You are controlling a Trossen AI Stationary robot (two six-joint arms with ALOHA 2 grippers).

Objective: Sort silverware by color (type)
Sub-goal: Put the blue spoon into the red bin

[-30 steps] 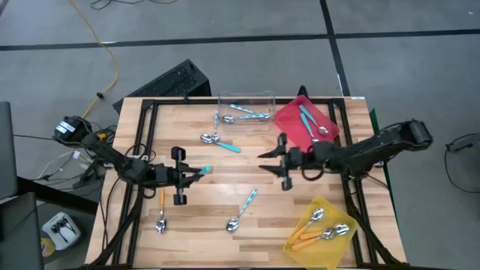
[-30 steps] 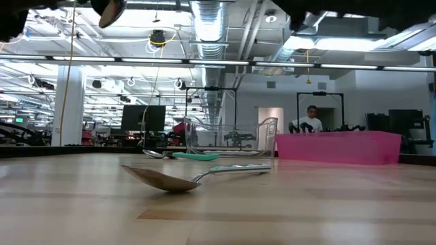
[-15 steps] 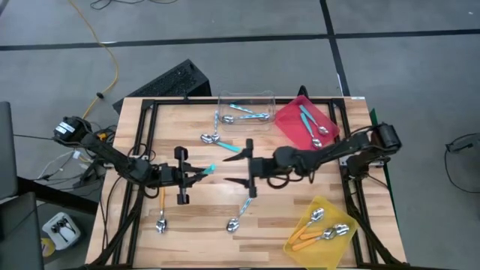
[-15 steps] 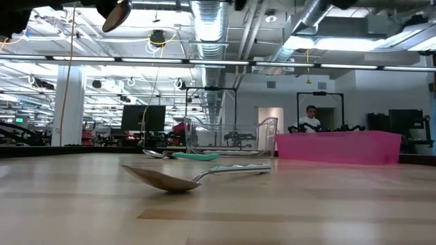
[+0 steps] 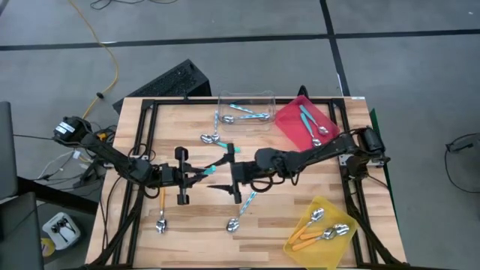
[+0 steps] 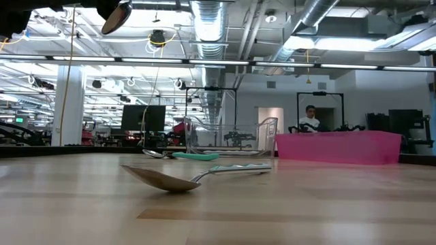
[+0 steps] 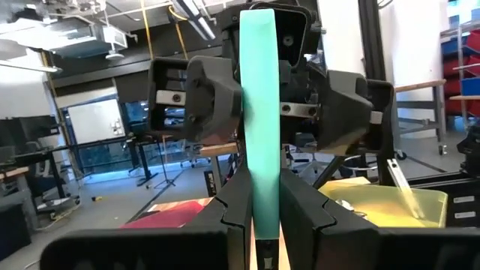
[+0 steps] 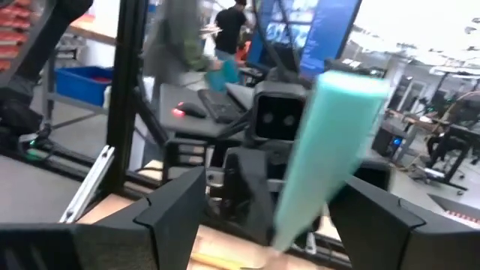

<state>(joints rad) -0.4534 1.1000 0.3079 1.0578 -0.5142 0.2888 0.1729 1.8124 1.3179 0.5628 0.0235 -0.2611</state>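
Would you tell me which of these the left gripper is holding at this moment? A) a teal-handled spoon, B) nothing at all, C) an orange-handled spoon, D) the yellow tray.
A: the left wrist view shows the left gripper shut on the teal-handled spoon, its handle standing between the fingers, while the right gripper faces it with its jaws open on either side of the handle's end.

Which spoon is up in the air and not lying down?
The teal-handled spoon pinched in the left end effector, mid-table. The open right end effector faces it. Every other spoon lies on the table or in a tray.
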